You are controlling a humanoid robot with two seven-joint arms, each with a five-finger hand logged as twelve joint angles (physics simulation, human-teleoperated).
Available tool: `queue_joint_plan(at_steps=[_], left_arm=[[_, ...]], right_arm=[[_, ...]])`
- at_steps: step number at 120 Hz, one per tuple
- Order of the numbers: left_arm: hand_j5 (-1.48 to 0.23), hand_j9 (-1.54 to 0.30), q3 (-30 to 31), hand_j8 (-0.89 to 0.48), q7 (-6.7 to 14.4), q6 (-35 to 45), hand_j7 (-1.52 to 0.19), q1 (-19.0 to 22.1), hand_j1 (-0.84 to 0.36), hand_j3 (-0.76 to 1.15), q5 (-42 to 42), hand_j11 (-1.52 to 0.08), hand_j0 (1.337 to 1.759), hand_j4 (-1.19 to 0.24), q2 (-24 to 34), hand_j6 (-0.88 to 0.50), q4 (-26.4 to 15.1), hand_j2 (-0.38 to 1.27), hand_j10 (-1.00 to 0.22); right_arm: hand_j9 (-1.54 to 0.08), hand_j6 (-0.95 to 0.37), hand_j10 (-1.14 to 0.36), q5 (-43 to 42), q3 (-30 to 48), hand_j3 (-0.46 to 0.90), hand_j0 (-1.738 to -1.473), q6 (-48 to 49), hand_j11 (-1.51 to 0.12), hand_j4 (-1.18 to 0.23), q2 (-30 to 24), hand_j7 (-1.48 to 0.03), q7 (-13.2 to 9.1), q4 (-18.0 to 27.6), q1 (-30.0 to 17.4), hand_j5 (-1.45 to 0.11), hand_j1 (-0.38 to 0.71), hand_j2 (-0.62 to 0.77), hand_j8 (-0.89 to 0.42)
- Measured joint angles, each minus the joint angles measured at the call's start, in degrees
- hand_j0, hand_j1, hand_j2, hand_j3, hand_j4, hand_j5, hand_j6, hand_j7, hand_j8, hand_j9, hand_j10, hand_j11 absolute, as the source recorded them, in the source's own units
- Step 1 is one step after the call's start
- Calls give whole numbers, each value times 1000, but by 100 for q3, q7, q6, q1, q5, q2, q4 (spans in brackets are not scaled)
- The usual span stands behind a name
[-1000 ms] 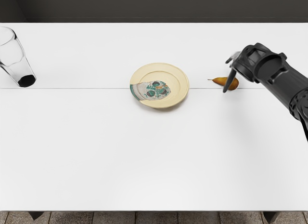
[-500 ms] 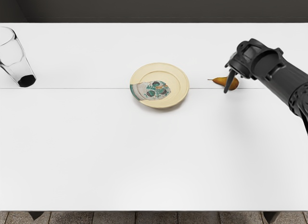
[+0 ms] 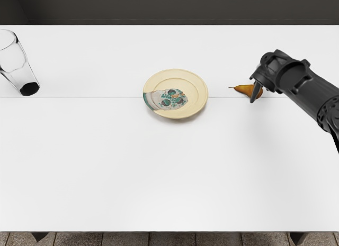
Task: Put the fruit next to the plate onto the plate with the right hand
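White surface, wide and matte, fills nearly the whole head view, with a dark wall band behind its far edge and a strip of stone-patterned floor below its near edge. Right arm: black, segmented, enters from the right edge and slants up and leftward over the far right part of the surface. Left arm: none in view. Plate: round, cream rim, green-and-orange painted centre, lies flat near the middle of the surface with nothing on it. Glass: clear tumbler with a dark base, far left, appearing tilted, partly cut by the picture's left edge. Right hand: back uppermost, wrist bent downward, set over the fat end of the pear; whether it is closed on the fruit or merely laid to it cannot be told from this angle. Pear: small, yellow-brown, lying on its side on the surface to the right of the plate and apart from its rim, stem toward the plate, fat end partly hidden by the hand. Step in hand, by judgement: securing the grasp, lift not begun. Next move calls for a firm hold around the fat end, a lift clear of the surface, a leftward carry over the rim and a low release; a tapered fruit may roll if pinched off-centre.
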Motion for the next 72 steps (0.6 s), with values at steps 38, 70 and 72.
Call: queue_joint_plan(at_steps=[38,70,72], left_arm=[[0,0,0,0,0,-1,0,-1,349,0,0,0,1658,0,0,0,0,0,0],[0,0,0,0,0,-1,0,-2,349,0,0,0,1658,0,0,0,0,0,0],[0,0,0,0,0,-1,0,0,349,0,0,0,1658,0,0,0,0,0,0]], right_arm=[[-448,-348,-346,-9,29,0,-1658,-74,-448,-347,0,-447,0,3,20,-448,63,-67,-347],[-450,-350,-348,-3,57,0,-1658,-31,-450,-349,0,-450,12,43,12,-450,65,-67,-349],[-450,-350,-348,-3,57,0,-1658,-27,-450,-349,0,-450,13,44,11,-451,65,-67,-349]])
